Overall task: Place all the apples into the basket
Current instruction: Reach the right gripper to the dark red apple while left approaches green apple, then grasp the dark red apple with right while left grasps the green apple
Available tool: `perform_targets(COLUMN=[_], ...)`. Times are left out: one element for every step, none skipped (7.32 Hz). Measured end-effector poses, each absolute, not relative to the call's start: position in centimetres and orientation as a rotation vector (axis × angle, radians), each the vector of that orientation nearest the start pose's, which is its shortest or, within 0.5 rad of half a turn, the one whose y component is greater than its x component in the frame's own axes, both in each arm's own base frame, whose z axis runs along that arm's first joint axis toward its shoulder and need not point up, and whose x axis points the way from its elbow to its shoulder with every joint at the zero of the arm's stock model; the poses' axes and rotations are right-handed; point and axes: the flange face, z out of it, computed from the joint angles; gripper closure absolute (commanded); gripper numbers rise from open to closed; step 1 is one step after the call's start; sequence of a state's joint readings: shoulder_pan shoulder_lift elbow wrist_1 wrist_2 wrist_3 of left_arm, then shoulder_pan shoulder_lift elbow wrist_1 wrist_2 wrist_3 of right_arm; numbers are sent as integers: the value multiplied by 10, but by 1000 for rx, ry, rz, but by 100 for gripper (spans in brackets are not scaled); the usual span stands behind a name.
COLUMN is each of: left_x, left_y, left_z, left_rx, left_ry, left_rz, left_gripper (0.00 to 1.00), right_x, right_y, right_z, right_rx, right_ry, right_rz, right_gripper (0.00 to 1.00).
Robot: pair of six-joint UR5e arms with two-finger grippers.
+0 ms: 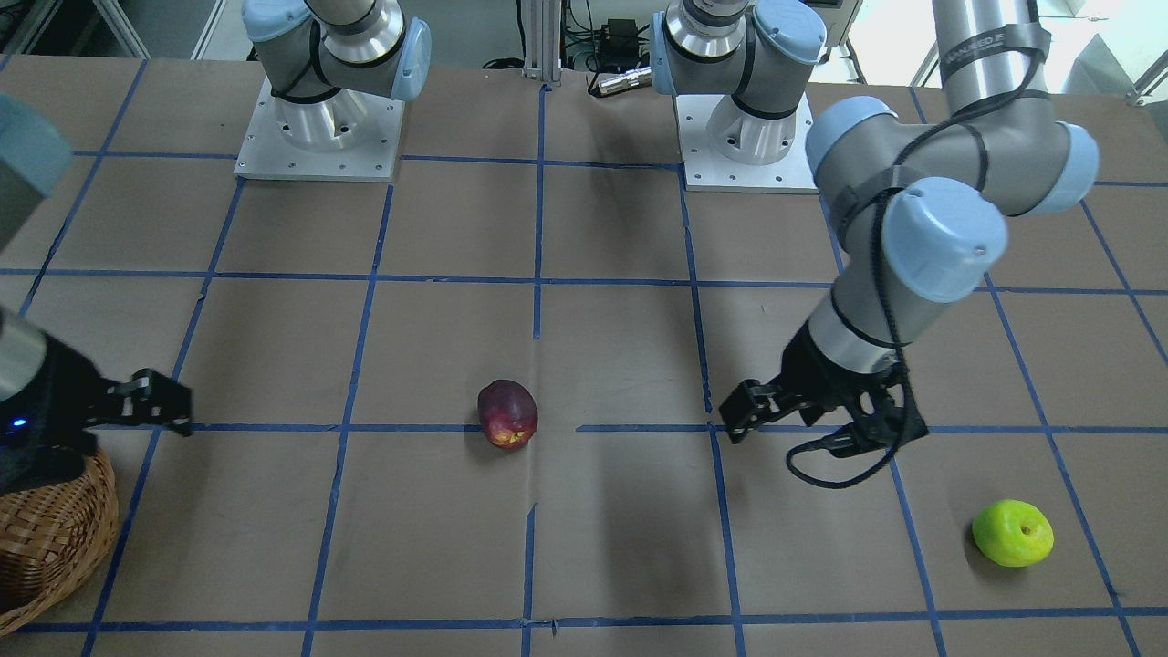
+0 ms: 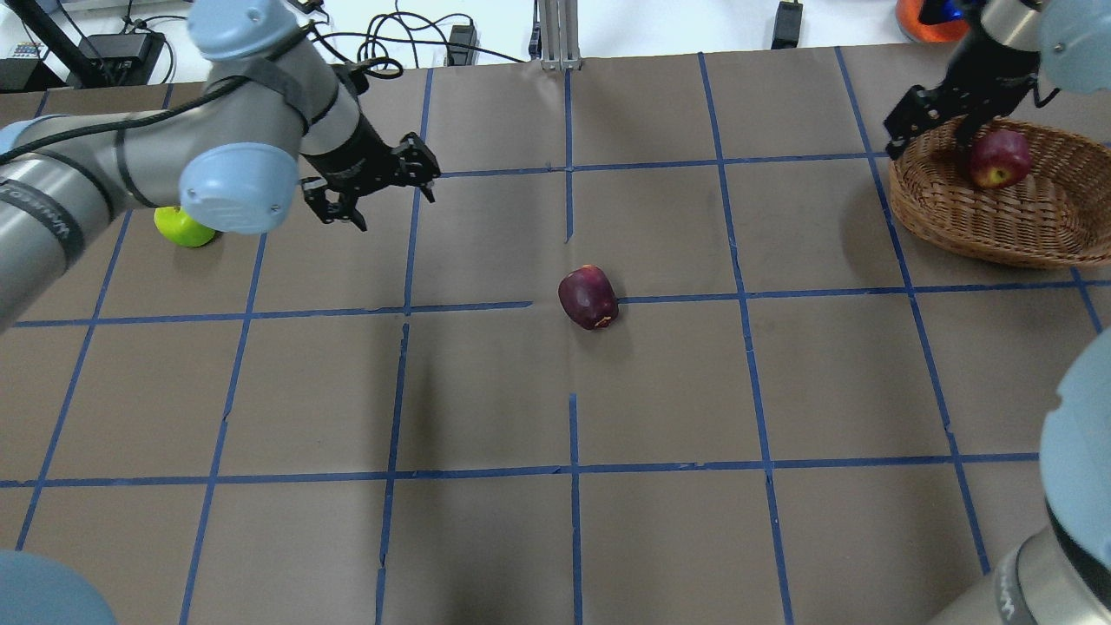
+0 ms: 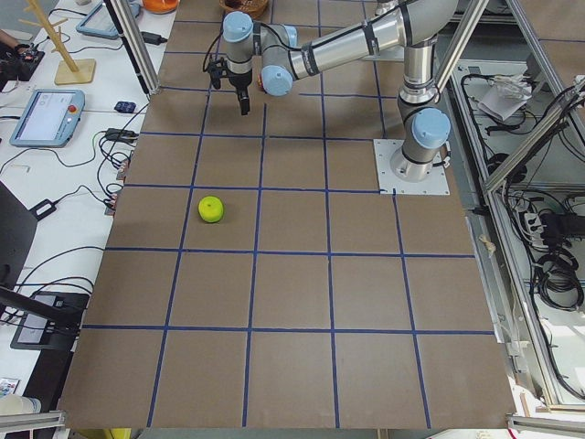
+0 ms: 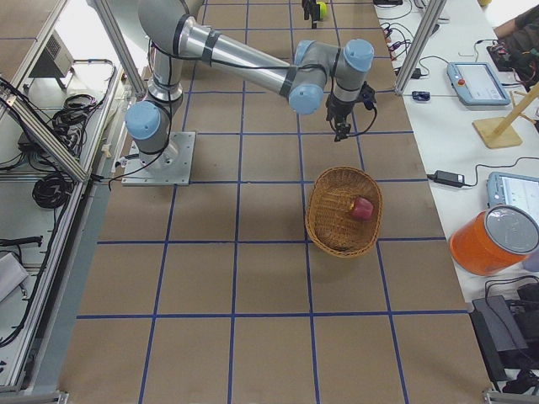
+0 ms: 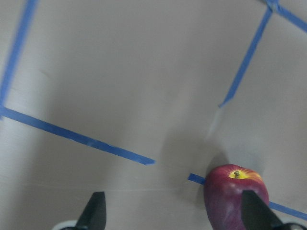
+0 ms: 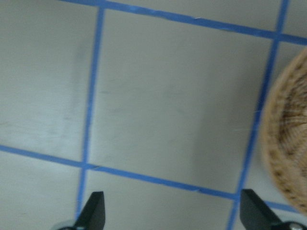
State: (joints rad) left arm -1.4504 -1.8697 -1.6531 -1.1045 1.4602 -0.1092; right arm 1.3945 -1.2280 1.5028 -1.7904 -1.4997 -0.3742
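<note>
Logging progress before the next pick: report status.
Jaws open and empty on left gripper and right gripper. One red apple in basket; maroon apple, green apple on table. No obstruction seen.

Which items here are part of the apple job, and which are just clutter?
Job: basket; red apple inside it; maroon apple; green apple.
Clutter: orange tub; teach pendant; wooden stand, all on the side bench.

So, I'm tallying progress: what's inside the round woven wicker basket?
One red apple with a yellowish patch lies inside the light-brown wicker basket. The right gripper covers part of its rim overhead, but the right-side view shows the whole inside: nothing else.
</note>
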Motion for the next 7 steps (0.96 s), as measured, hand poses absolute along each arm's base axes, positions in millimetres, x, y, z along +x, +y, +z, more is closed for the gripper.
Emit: perform_targets(left_x=[-22, 21, 60, 101, 141, 172, 190], left_y=[-618, -628, -642, -657, -672, -686, -697], left_z=[334, 332, 325, 314, 301, 287, 270], left_rx=[-250, -131, -25, 57, 151, 243, 314], left_ry=[3214, 3190, 3152, 3114, 3092, 3080, 3074], left_rz=[-164, -178, -172, -152, -137, -124, -106], left_gripper=[0, 0, 0, 0, 0, 0, 0], right_x=[111, 182, 239, 275, 294, 302, 307], right_y=[-603, -576, -551, -533, -522, -517, -517], right_z=[345, 333, 315, 291, 264, 241, 226], right_rx=[-275, -233, -199, -175, -165, -174, -176], right_ry=[3038, 3047, 3052, 3050, 3047, 3043, 3036], right_rz=[72, 60, 33, -5, -47, -91, -135], right_gripper=[0, 0, 0, 0, 0, 0, 0])
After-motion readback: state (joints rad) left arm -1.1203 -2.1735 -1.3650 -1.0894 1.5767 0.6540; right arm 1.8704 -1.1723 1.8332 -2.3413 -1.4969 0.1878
